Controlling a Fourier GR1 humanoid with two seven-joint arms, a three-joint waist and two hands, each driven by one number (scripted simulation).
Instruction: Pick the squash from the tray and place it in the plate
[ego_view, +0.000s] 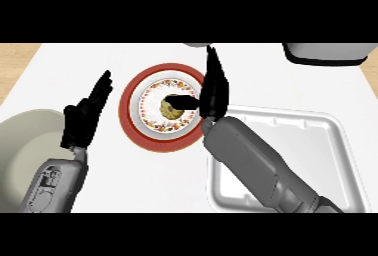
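The squash (171, 108), a small yellowish, mottled lump, lies in the middle of the plate (130, 114), which sits a little left of the frame's centre and shows a broad red rim around a white face with a ring of small flowers. The right hand (215, 85) stands over the plate's right edge, its fingers straight and pointing toward the top of the frame, while its thumb (184, 102) reaches leftward across the plate and over the top of the squash, almost to its upper left side; whether it touches the squash I cannot tell, and nothing is curled round it. The grey right forearm (251, 160) runs down from that hand to the lower right, diagonally crossing the white tray (325, 150), which fills the right half of the frame just beside the plate. The left hand (87, 112) shows at the left of the plate, apart from it, fingers straight and relaxed, pointing up and slightly right, holding nothing. Below and left of it a pale round bowl (22, 145) is partly hidden by the left forearm. At the upper right corner a white, dark-edged object (328, 52) is cut off by the frame.
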